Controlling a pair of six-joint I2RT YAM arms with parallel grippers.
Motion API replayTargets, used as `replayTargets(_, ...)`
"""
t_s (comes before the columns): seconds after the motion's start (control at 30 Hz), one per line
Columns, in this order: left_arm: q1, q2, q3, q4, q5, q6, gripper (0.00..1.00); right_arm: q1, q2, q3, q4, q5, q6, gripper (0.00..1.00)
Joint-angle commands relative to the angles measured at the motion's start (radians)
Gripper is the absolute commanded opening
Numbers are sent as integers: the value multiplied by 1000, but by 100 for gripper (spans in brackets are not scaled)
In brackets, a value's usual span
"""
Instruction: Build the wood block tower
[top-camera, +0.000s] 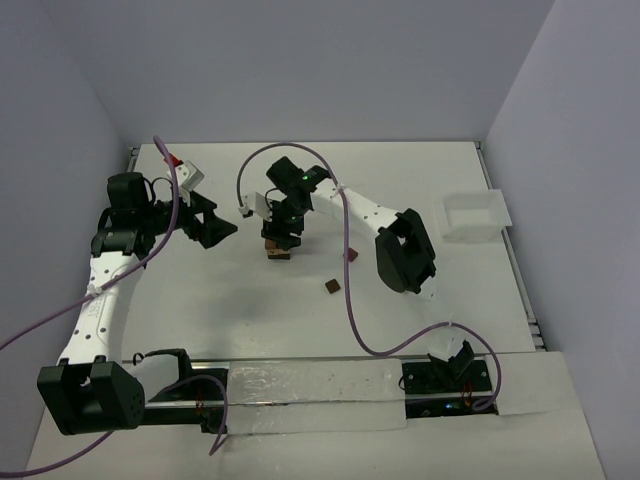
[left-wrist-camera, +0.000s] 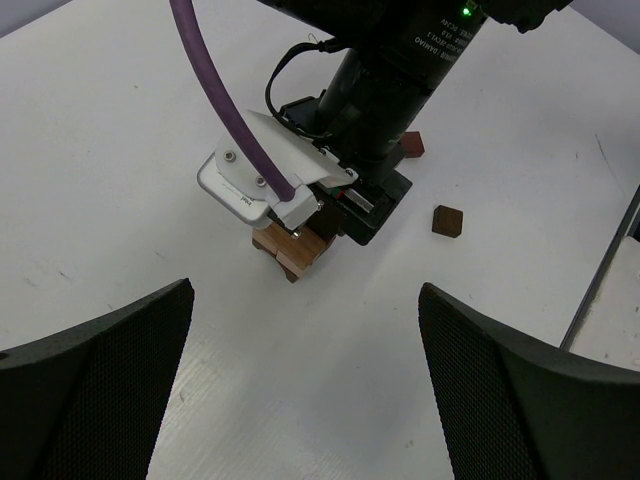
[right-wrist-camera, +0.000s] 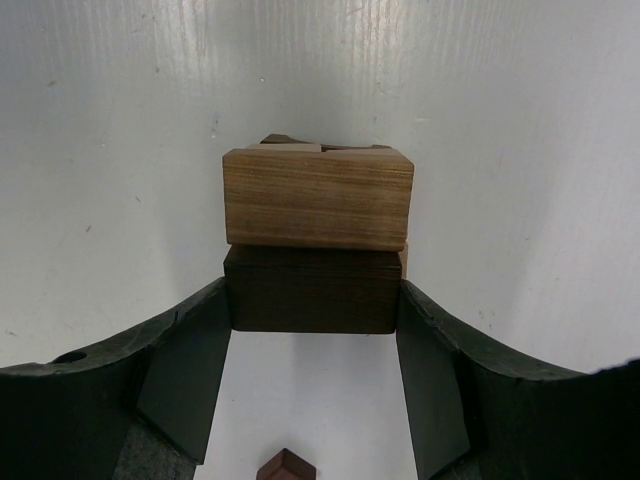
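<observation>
Right arm: it runs from its base at the near edge, right of centre, to the middle of the white surface (top-camera: 230, 320). The elbow is raised and the forearm slants toward the far left corner. The wrist is bent so the right tool (top-camera: 280, 238) (right-wrist-camera: 312, 290) points down.
Right tool: the two black fingers (right-wrist-camera: 190, 370) are clamped flat on opposite ends of a dark brown wooden block (right-wrist-camera: 310, 290).
Held block: it lies flush against a medium brown wooden block (right-wrist-camera: 318, 195). The edges of more blocks show beyond that one.
Wood block tower: the wood block tower (top-camera: 274, 250) (left-wrist-camera: 292, 250) is a small stack of light tan, reddish-brown and dark brown pieces. It stands about mid-surface, directly under the right tool and partly hidden by it.
Left arm: it rises along the left edge, folded at the elbow. Its wrist is turned toward the centre of the surface and held above it.
Left tool: the left tool (top-camera: 218, 228) (left-wrist-camera: 305, 290) has its fingers spread wide apart and holds nothing. It is aimed at the tower but stays clear of it.
Loose blocks: a small dark brown cube (top-camera: 331, 286) (left-wrist-camera: 448, 220) lies near the tower, on its near-right side. A small reddish-brown cube (top-camera: 350, 254) (left-wrist-camera: 413, 145) lies beside the right forearm.
Tray: a white rectangular tray (top-camera: 475, 215) sits by the right edge, well apart from the tower.
</observation>
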Motion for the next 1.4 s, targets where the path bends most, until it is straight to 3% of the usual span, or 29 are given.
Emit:
replayTargets(0.0, 11, -18, 6, 43, 42, -2, 99, 9, 4, 44, 6, 9, 12, 37)
replayTargets(0.3, 14, -12, 4, 45, 47, 4, 99, 12, -1, 42, 9, 1, 12, 71)
replayTargets(0.67, 14, -7, 12, 45, 51, 3, 99, 19, -7, 48, 9, -12, 11, 79)
replayTargets(0.73, 14, -6, 14, 45, 52, 2, 99, 20, -12, 49, 9, -16, 13, 97)
replayTargets(0.77, 14, -6, 16, 45, 53, 3, 99, 20, -16, 50, 9, -18, 17, 100)
replayTargets(1.07, 14, 0, 46, 45, 58, -11, 99, 22, -113, 16, 7, -27, 31, 100)
replayTargets(1.37, 15, -4, 84, 33, 31, -27, 99, 20, -327, -33, 3, -53, 60, 100)
